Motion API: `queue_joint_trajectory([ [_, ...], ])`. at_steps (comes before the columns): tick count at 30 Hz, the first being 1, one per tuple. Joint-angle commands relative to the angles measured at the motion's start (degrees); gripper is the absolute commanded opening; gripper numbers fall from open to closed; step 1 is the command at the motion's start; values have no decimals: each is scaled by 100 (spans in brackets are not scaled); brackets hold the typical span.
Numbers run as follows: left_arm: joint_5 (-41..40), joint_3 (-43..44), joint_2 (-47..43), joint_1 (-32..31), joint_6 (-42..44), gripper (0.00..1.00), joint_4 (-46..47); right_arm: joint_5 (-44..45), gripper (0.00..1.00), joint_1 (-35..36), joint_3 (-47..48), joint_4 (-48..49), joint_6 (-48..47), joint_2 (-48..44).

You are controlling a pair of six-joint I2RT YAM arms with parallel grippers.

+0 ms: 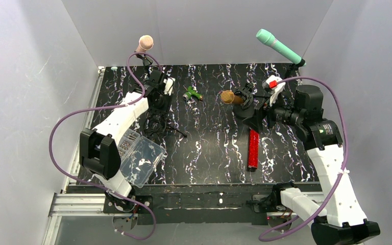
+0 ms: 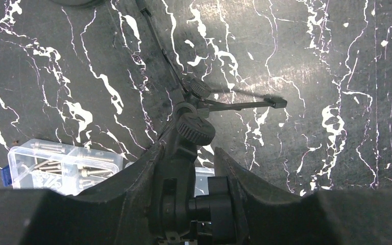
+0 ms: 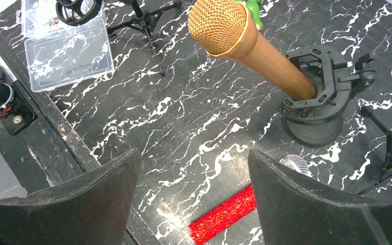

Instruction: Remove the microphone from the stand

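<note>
A gold microphone (image 1: 228, 97) sits tilted in a black shock-mount stand (image 1: 245, 100) at mid table; it also shows in the right wrist view (image 3: 235, 35) with its mount (image 3: 319, 97). My right gripper (image 1: 253, 115) (image 3: 194, 158) is open and empty, just near of that mount. A pink microphone (image 1: 144, 43) stands high on a thin stand at the back left. My left gripper (image 1: 157, 99) (image 2: 189, 153) is shut on that stand's black knobbed joint (image 2: 194, 130), below the microphone. The stand's tripod legs (image 2: 235, 105) rest on the table.
A teal microphone (image 1: 278, 46) sits on a stand at the back right. A red glitter microphone (image 1: 253, 148) (image 3: 224, 214) lies under my right gripper. A clear plastic box (image 1: 140, 159) (image 2: 56, 163) with screws is front left. A green object (image 1: 193, 94) lies mid back.
</note>
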Motion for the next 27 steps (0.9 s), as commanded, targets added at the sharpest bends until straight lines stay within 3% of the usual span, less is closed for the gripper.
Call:
queue_joint_trajectory([
  [1,124,212,-195,-11,37,17,-502,-55,85,25,-12,234,50,-114],
  [5,240,215,-375,-12,23,0,-561,-47,85,23,-43,234,50,-129],
  [18,1603,825,-833,-21,483,0,-935,-55,86,16,-50,251,76,-141],
  [27,1697,1304,-1151,-19,696,0,-1382,-62,86,17,-73,284,76,-131],
])
